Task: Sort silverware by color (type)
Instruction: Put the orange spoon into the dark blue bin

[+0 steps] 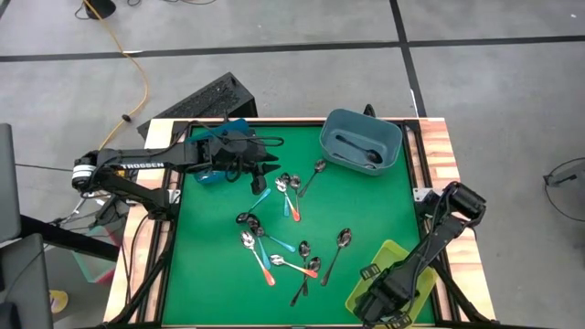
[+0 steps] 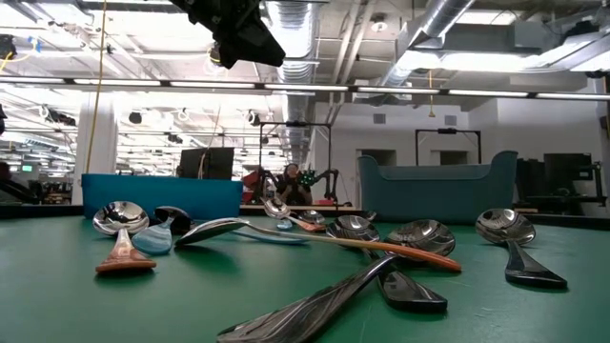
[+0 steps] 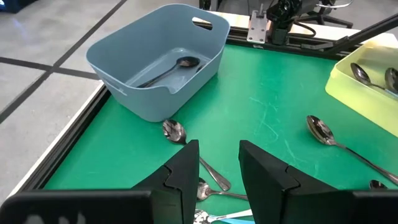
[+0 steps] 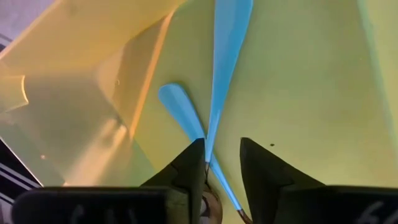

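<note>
right gripper (image 4: 217,165) | in yellow bin (image 1: 391,259), desk's near right, fingers parted over blue-handled spoons (image 4: 227,56), bowls in view | left gripper (image 3: 217,168) | fingers apart, empty, above scattered spoons (image 1: 279,242) at desk's middle

Bins: three. One grey bin (image 1: 362,142), one blue bin (image 1: 218,153), one yellow bin (image 1: 395,267).

Spoons inside the grey bin: one dark spoon (image 3: 180,63) seen for certain.

Spoons outside the grey bin, loose on the surface (image 1: 375,210): about a dozen (image 1: 279,228). They overlap, so no exact tally. At least three have orange handles, at least three have light blue handles, and about five are dark or plain.

Spoons in the yellow bin: two, with light blue handles (image 4: 229,56).

Arms: two, left (image 1: 137,164) and right (image 1: 439,233).
</note>
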`<act>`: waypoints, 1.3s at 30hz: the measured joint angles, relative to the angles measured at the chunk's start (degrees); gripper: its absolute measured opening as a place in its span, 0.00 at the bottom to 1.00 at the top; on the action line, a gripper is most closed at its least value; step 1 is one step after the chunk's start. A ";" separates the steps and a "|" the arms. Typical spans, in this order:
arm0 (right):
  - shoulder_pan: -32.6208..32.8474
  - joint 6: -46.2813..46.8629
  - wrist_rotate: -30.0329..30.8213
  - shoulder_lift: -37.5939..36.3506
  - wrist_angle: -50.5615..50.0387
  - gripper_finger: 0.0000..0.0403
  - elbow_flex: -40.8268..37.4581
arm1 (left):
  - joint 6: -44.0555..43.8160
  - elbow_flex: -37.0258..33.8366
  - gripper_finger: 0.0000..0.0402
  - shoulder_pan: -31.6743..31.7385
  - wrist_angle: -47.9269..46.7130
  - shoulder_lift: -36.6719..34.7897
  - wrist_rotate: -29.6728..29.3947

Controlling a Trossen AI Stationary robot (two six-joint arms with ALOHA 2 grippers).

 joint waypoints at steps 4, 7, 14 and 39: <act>-0.50 0.15 0.04 -0.30 -0.49 0.31 0.00 | -0.04 0.00 0.25 0.00 0.02 0.00 1.86; -0.70 0.21 0.04 -0.33 -0.97 0.31 0.00 | -1.19 0.00 0.25 0.00 0.02 -0.09 4.55; -1.14 0.67 0.07 -0.42 -0.80 0.31 0.02 | -4.40 0.00 0.25 -0.02 0.07 -0.22 7.65; -11.72 5.54 20.80 -20.58 -10.13 0.31 0.07 | -2.26 0.02 0.25 -0.11 -9.10 -12.84 18.79</act>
